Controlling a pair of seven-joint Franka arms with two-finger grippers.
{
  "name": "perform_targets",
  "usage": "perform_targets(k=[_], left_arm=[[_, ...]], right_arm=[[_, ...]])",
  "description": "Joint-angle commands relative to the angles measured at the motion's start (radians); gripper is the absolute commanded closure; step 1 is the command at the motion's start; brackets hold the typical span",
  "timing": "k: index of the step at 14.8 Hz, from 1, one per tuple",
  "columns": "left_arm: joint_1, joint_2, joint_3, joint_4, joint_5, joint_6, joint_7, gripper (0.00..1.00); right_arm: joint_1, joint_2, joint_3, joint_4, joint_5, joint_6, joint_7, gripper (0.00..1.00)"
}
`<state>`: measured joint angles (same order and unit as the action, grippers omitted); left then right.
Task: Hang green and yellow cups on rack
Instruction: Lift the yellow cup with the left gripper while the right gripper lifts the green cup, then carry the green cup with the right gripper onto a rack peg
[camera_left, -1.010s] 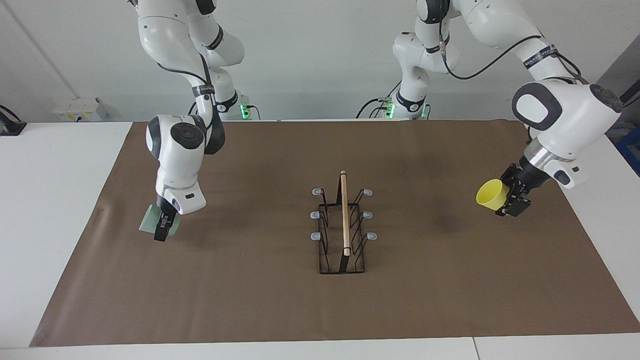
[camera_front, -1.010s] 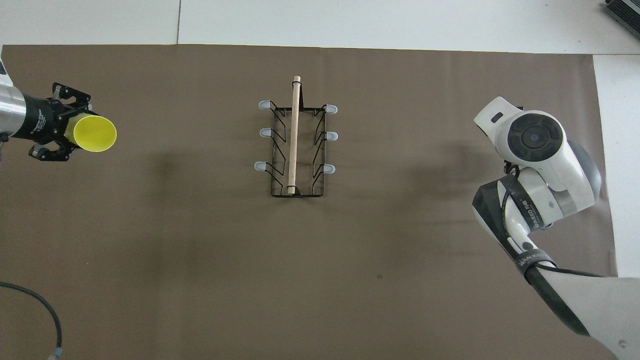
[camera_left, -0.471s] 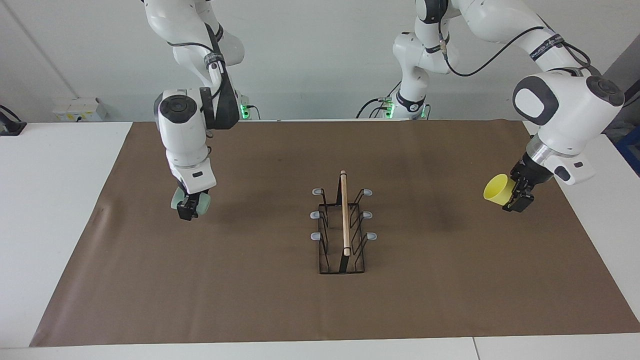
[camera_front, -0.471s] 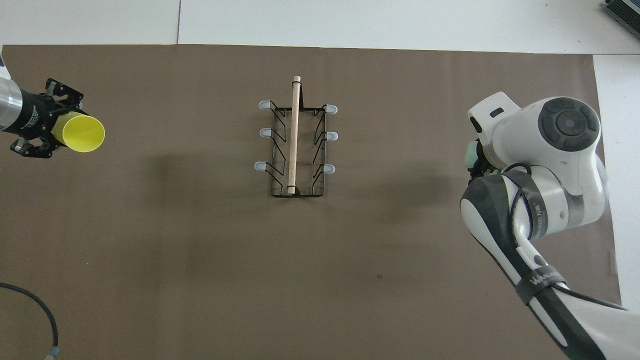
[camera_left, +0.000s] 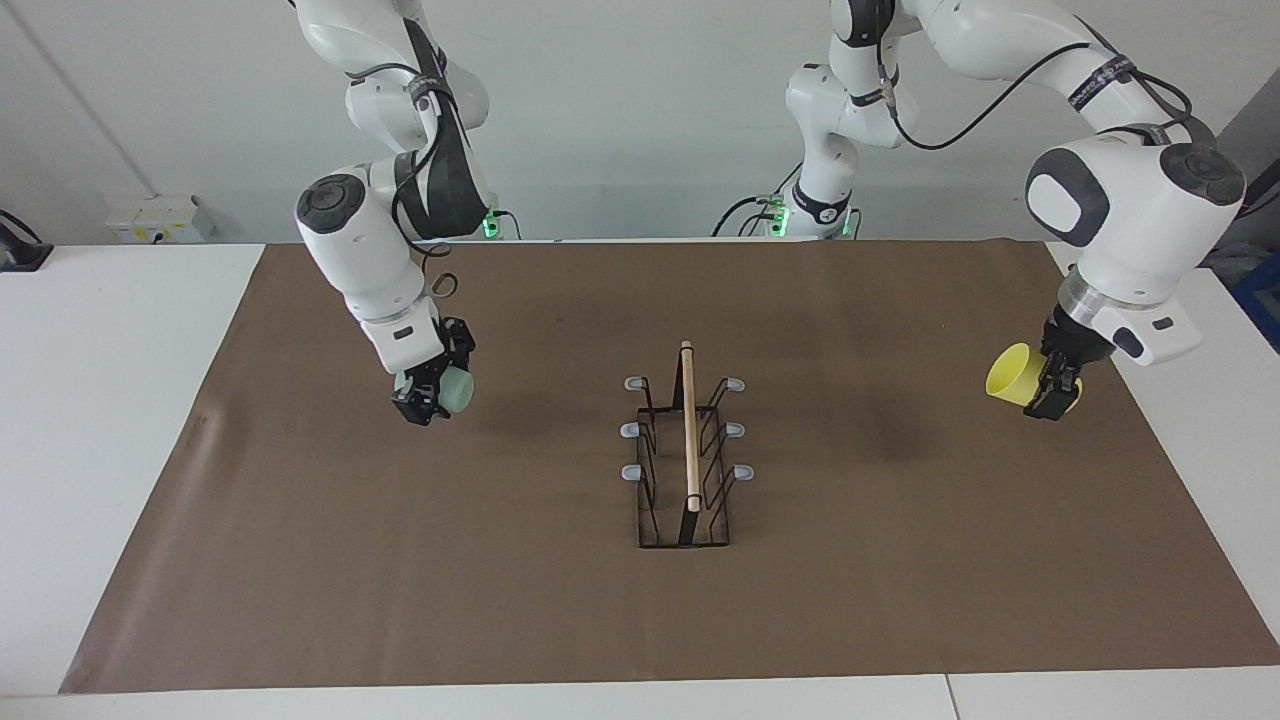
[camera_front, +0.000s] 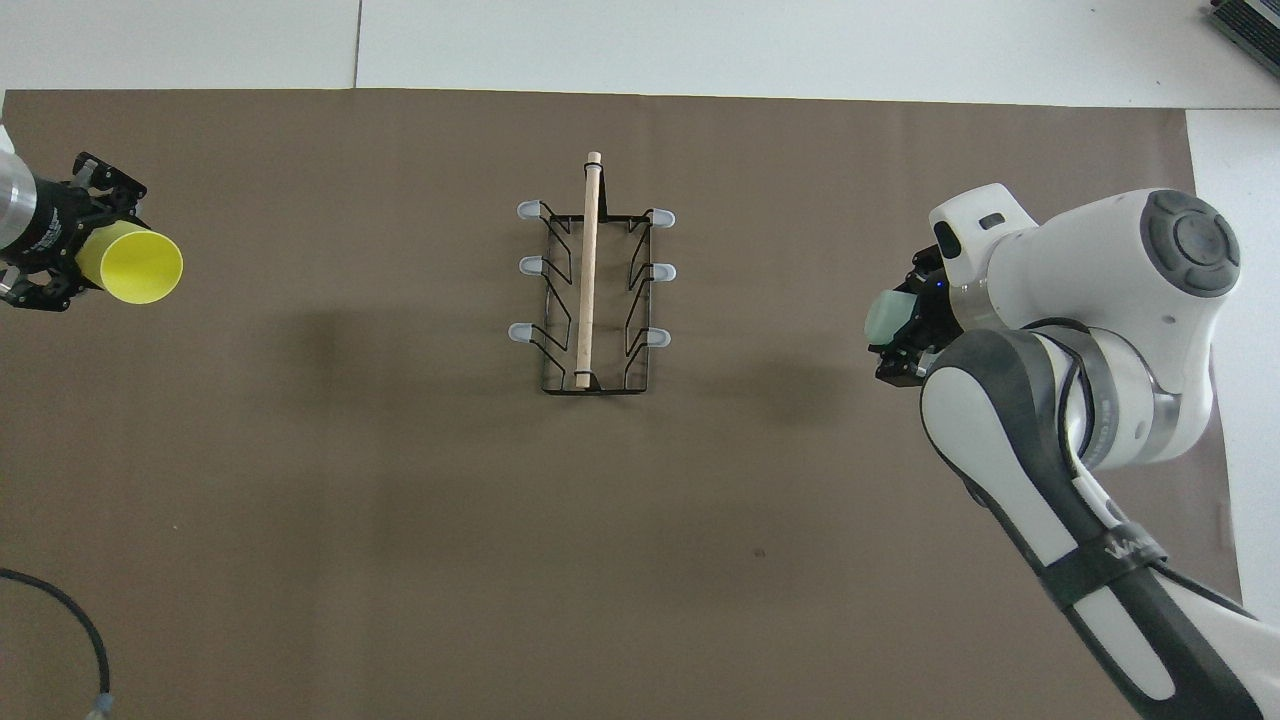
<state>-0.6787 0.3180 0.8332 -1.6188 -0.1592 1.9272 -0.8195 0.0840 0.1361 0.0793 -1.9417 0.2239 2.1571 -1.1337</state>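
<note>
The rack (camera_left: 688, 450) (camera_front: 590, 290), black wire with a wooden rod on top and grey-tipped prongs on both sides, stands mid-table with nothing on its prongs. My left gripper (camera_left: 1055, 393) (camera_front: 70, 258) is shut on the yellow cup (camera_left: 1010, 375) (camera_front: 135, 265). It hangs over the mat at the left arm's end, the cup's mouth turned toward the rack. My right gripper (camera_left: 425, 400) (camera_front: 905, 338) is shut on the pale green cup (camera_left: 458, 390) (camera_front: 885, 312). It is raised over the mat between the rack and the right arm's end.
A brown mat (camera_left: 500, 600) covers most of the white table (camera_left: 100, 400). A black cable (camera_front: 60, 610) hangs in the air from the left arm. White boxes (camera_left: 160, 218) sit at the table's corner by the right arm.
The right arm has swung and turned the green cup toward the rack. The left gripper has drifted with the yellow cup a little away from the rack.
</note>
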Motion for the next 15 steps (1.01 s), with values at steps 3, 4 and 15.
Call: perform_targets(k=[3, 4, 15], left_arm=[[-0.036, 0.010, 0.017, 0.023, 0.122, -0.024, -0.075, 1.00], [-0.047, 0.010, 0.018, 0.023, 0.141, -0.024, -0.085, 1.00], [-0.071, 0.010, 0.017, 0.017, 0.314, -0.010, -0.105, 1.00]], right_arm=[[-0.021, -0.018, 0.005, -0.017, 0.205, -0.014, -0.066, 1.00], [-0.026, -0.020, 0.005, -0.017, 0.241, -0.014, -0.081, 1.00], [-0.087, -0.069, 0.004, -0.086, 0.811, -0.086, -0.412, 1.00]])
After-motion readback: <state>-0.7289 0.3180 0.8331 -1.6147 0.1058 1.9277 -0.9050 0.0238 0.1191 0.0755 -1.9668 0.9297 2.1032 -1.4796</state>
